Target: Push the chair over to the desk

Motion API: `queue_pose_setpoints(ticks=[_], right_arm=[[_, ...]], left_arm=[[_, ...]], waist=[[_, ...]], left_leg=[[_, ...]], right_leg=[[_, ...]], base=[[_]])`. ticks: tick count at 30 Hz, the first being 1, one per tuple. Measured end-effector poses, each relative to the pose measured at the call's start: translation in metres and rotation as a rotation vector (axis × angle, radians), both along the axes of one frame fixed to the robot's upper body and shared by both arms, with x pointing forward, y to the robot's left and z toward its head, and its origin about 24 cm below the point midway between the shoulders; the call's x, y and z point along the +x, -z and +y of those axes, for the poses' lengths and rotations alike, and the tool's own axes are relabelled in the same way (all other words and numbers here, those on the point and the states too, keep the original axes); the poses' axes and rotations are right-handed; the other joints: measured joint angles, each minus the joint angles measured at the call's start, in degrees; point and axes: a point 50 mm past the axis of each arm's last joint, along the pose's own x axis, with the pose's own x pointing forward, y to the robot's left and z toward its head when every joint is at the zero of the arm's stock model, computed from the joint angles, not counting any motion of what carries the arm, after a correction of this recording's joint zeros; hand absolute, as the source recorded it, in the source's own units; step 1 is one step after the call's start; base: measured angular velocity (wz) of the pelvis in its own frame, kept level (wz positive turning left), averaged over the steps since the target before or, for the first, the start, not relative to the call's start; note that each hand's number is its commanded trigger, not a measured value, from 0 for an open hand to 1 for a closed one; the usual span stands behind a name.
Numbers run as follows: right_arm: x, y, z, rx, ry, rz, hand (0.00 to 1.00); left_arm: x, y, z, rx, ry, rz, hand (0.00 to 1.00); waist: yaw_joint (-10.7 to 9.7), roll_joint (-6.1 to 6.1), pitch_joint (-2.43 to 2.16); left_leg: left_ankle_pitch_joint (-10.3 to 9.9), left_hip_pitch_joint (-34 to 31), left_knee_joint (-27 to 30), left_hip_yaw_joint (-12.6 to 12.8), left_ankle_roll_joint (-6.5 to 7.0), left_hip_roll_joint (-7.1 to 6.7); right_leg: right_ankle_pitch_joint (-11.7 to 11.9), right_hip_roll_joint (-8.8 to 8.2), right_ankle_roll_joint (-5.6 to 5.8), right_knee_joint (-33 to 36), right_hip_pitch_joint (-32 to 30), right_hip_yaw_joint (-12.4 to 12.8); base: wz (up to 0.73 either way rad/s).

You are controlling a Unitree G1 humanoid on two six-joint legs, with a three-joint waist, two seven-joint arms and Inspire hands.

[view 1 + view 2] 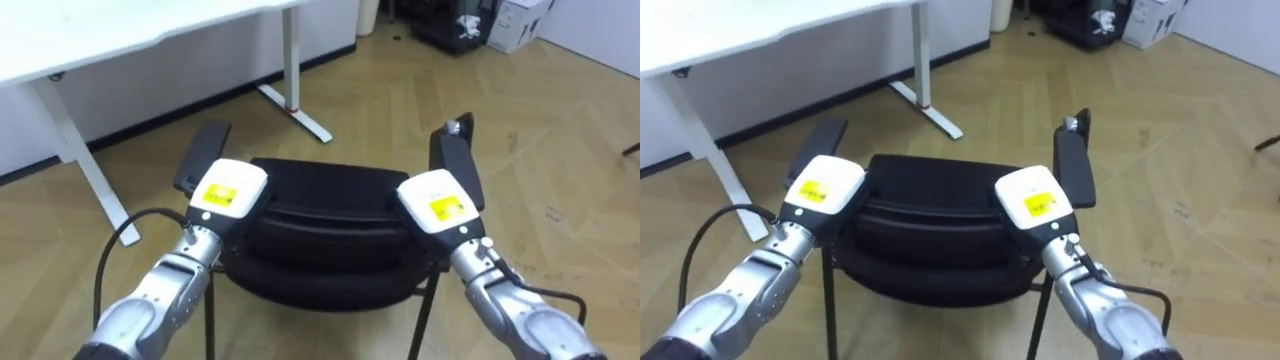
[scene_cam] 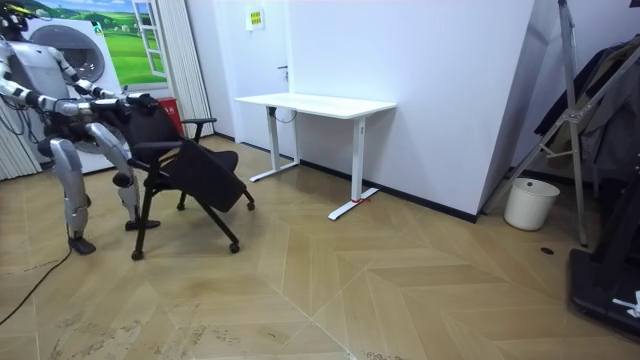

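Chair (image 2: 195, 170) stands on herringbone wood floor (image 2: 400, 290) near white desk (image 2: 315, 103).

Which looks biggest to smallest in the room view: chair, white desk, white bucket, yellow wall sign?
1. white desk and chair: about alike; the chair stands nearer, so unranked
2. white bucket
3. yellow wall sign

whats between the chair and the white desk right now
Just bare wooden floor. In the room view an open stretch of it runs from the black chair to the white desk, with nothing standing on it.
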Motion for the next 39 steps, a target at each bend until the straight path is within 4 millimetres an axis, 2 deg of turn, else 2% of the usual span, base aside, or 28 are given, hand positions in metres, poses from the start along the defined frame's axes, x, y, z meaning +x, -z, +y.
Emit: queue_pose_setpoints(ticks=[1,3,4,5,7,9,11,12,13,14,16,18,19,21,22,23,24,25,26,27,29,31,33,34,35,36,37,39], right_arm=[[0.000,0.001,0.001,0.002,0.000,0.001,1.00],[0.003,-0.002,0.004,-0.002,-0.007,-0.012,1.00],[0.003,-0.003,0.005,0.000,-0.010,-0.018,1.00],[0.004,-0.004,0.007,0.004,-0.014,-0.023,1.00],[0.003,-0.004,0.009,0.006,-0.016,-0.026,1.00],[0.000,0.000,0.010,0.013,-0.013,-0.015,1.00],[-0.003,0.001,0.009,0.015,-0.015,-0.010,1.00],[-0.003,0.001,0.008,0.013,-0.020,-0.009,1.00],[-0.003,0.000,0.007,0.012,-0.022,-0.010,1.00],[-0.003,0.000,0.006,0.010,-0.025,-0.011,1.00],[0.000,-0.003,0.004,0.004,-0.021,-0.021,1.00],[0.010,-0.010,0.006,-0.015,-0.040,-0.029,1.00],[0.011,-0.011,0.007,-0.018,-0.043,-0.025,1.00],[0.013,-0.012,0.006,-0.015,-0.041,-0.019,1.00],[0.013,-0.012,0.006,-0.016,-0.040,-0.015,1.00],[0.013,-0.012,0.006,-0.016,-0.046,-0.004,1.00],[0.013,-0.011,0.006,-0.017,-0.053,0.005,1.00],[0.012,-0.010,0.006,-0.016,-0.055,0.009,1.00],[0.011,-0.009,0.006,-0.016,-0.060,0.019,1.00],[0.011,-0.009,0.006,-0.014,-0.061,0.022,1.00],[0.012,-0.010,0.006,-0.013,-0.061,0.020,1.00],[0.012,-0.010,0.006,-0.010,-0.064,0.021,1.00],[0.012,-0.010,0.007,0.000,-0.071,0.021,1.00],[0.012,-0.011,0.007,0.002,-0.072,0.019,1.00],[0.012,-0.012,0.007,0.008,-0.072,0.009,1.00],[0.013,-0.013,0.008,0.011,-0.074,-0.003,1.00],[0.013,-0.015,0.008,0.012,-0.076,-0.011,1.00],[0.016,-0.021,0.010,0.011,-0.074,-0.036,1.00]], left_arm=[[0.000,0.001,0.000,0.002,0.001,0.002,1.00],[0.001,0.000,0.004,0.000,-0.008,-0.014,1.00],[0.002,-0.001,0.005,0.001,-0.007,-0.016,1.00],[0.002,-0.002,0.008,0.005,-0.004,-0.027,1.00],[0.003,-0.004,0.010,0.009,-0.001,-0.040,1.00],[0.001,0.000,0.011,0.017,0.001,-0.029,1.00],[-0.001,0.003,0.010,0.012,0.001,-0.022,1.00],[-0.002,0.004,0.008,0.001,-0.002,-0.014,1.00],[-0.003,0.005,0.007,-0.001,-0.003,-0.011,1.00],[-0.004,0.006,0.006,-0.011,-0.010,-0.008,1.00],[-0.003,0.005,0.006,-0.017,-0.020,-0.012,1.00],[-0.001,0.003,0.008,-0.030,-0.041,-0.029,1.00],[-0.001,0.003,0.009,-0.030,-0.045,-0.028,1.00],[0.001,0.001,0.006,-0.036,-0.043,-0.035,1.00],[0.002,0.001,0.008,-0.030,-0.043,-0.033,1.00],[0.002,0.001,0.008,-0.029,-0.043,-0.032,1.00],[0.000,0.002,0.008,-0.031,-0.044,-0.026,1.00],[-0.001,0.003,0.008,-0.032,-0.044,-0.024,1.00],[-0.003,0.005,0.009,-0.032,-0.047,-0.015,1.00],[-0.004,0.005,0.010,-0.028,-0.049,-0.018,1.00],[-0.003,0.003,0.009,-0.033,-0.044,-0.035,1.00],[-0.004,0.002,0.009,-0.028,-0.040,-0.049,1.00],[-0.006,0.000,0.011,-0.026,-0.037,-0.064,1.00],[-0.005,-0.002,0.010,-0.026,-0.036,-0.072,1.00],[-0.006,-0.003,0.012,-0.022,-0.040,-0.079,1.00],[-0.006,-0.006,0.012,-0.021,-0.036,-0.093,1.00],[-0.006,-0.007,0.013,-0.021,-0.037,-0.099,1.00],[-0.004,-0.012,0.015,-0.027,-0.046,-0.120,1.00]], waist=[[0.01,0.27,0.04],[0.61,2.54,0.91],[0.57,2.80,0.92],[0.40,2.83,0.86],[0.15,2.38,0.74],[-1.34,1.56,0.58],[-2.51,0.56,0.15],[-3.16,0.44,0.09],[-3.33,0.30,0.02],[-3.27,0.19,-0.30],[-2.50,0.72,-0.64],[-1.79,1.90,-0.71],[-1.46,1.98,-0.75],[-1.12,1.75,-0.65],[-1.02,1.45,-0.46],[-0.66,1.05,-0.23],[0.23,0.93,-0.20],[0.66,0.91,-0.19],[1.09,0.65,-0.14],[1.83,0.06,-0.16],[2.91,-0.96,0.07],[3.92,-1.90,0.31],[4.79,-3.11,0.58],[5.12,-3.42,0.55],[5.39,-3.53,0.54],[5.59,-3.68,0.39],[5.64,-3.70,0.36],[5.98,-3.66,0.13]], left_leg=[[-0.45,0.44,-0.03,-0.68,0.22,-0.08],[-1.40,1.68,-0.39,-4.18,0.60,-0.12],[-1.43,2.00,-0.83,-4.97,0.65,-0.26],[-1.46,2.49,-1.73,-6.31,0.70,-0.47],[-1.57,3.40,-2.88,-8.80,0.67,-1.28],[-2.37,6.04,-4.17,-12.03,0.50,-2.79],[-4.05,7.72,-3.55,-14.22,0.50,-4.47],[-5.65,8.80,-2.60,-15.16,0.33,-4.83],[-6.54,9.23,-1.91,-15.75,0.20,-5.11],[-8.39,10.14,-0.78,-16.42,-0.27,-5.11],[-10.93,10.97,0.58,-17.18,-1.51,-3.55],[-13.56,11.94,1.47,-15.76,-3.83,-0.24],[-13.91,12.41,1.53,-14.94,-4.19,0.64],[-14.74,11.81,8.09,-8.42,-6.06,4.11],[-14.17,10.74,11.76,-7.43,-6.89,4.82],[-11.34,7.55,20.57,-6.71,-8.77,6.14],[-6.60,4.26,27.85,-6.06,-9.34,7.34],[-3.99,3.00,30.80,-5.75,-9.42,7.95],[0.37,1.29,34.88,-5.03,-9.15,8.50],[1.19,-0.55,36.54,-4.18,-8.76,9.02],[0.25,-4.34,35.83,-3.82,-7.85,8.81],[-0.43,-7.44,31.41,-2.94,-7.17,8.40],[-0.36,-10.10,19.69,-1.51,-7.29,6.76],[-0.21,-10.39,15.90,-0.79,-7.48,6.75],[0.43,-10.85,7.43,0.42,-8.01,5.96],[2.00,-10.74,-0.92,1.52,-8.64,5.32],[2.99,-10.70,-4.90,2.18,-8.56,4.95],[8.64,-9.77,-13.86,3.44,-6.86,3.69]], right_leg=[[0.93,0.17,0.03,0.92,-0.70,0.72],[-4.45,3.55,1.18,1.90,-5.37,2.51],[-5.68,4.52,1.36,1.24,-6.69,2.64],[-7.47,6.76,1.75,-1.58,-9.46,3.13],[-8.36,9.67,1.80,-9.68,-12.89,3.69],[-7.30,12.04,1.15,-26.10,-13.60,4.79],[-5.08,11.89,1.69,-37.07,-12.70,6.45],[-3.69,11.81,1.60,-41.33,-11.89,7.82],[-3.24,11.79,1.49,-42.36,-11.51,9.20],[-0.95,12.19,0.99,-41.79,-11.15,10.37],[-0.30,13.51,0.27,-40.01,-10.49,9.53],[-1.91,15.45,-2.23,-37.05,-10.32,8.20],[-2.32,15.97,-2.82,-36.42,-10.10,8.01],[-5.99,17.77,-4.68,-32.86,-8.79,8.02],[-6.74,18.41,-4.92,-32.36,-8.39,8.61],[-8.51,19.20,-5.49,-31.15,-7.37,9.33],[-10.25,19.57,-6.01,-30.32,-5.99,9.31],[-10.94,19.77,-6.28,-30.07,-5.24,9.32],[-12.35,19.92,-6.70,-29.82,-3.75,9.17],[-13.55,19.84,-7.00,-29.71,-2.91,9.14],[-14.48,19.82,-7.59,-30.06,-1.71,9.17],[-15.61,19.64,-7.67,-30.16,-0.16,9.28],[-17.57,19.07,-7.60,-30.41,1.53,9.34],[-17.97,18.92,-7.60,-30.59,1.95,9.34],[-18.41,18.95,-7.58,-31.33,3.00,9.08],[-18.91,19.02,-7.49,-32.28,3.88,9.13],[-19.22,19.03,-7.43,-32.68,4.26,9.18],[-20.28,19.11,-6.62,-34.60,6.36,9.54]], base=[[0.00],[-0.03],[0.17],[0.33],[0.46],[0.79],[0.83],[0.77],[0.60],[0.43],[0.28],[0.17],[0.31],[0.58],[0.54],[0.24],[0.11],[0.05],[0.08],[0.10],[0.00],[0.00],[-0.02],[-0.07],[-0.07],[-0.06],[-0.06],[-0.03]])
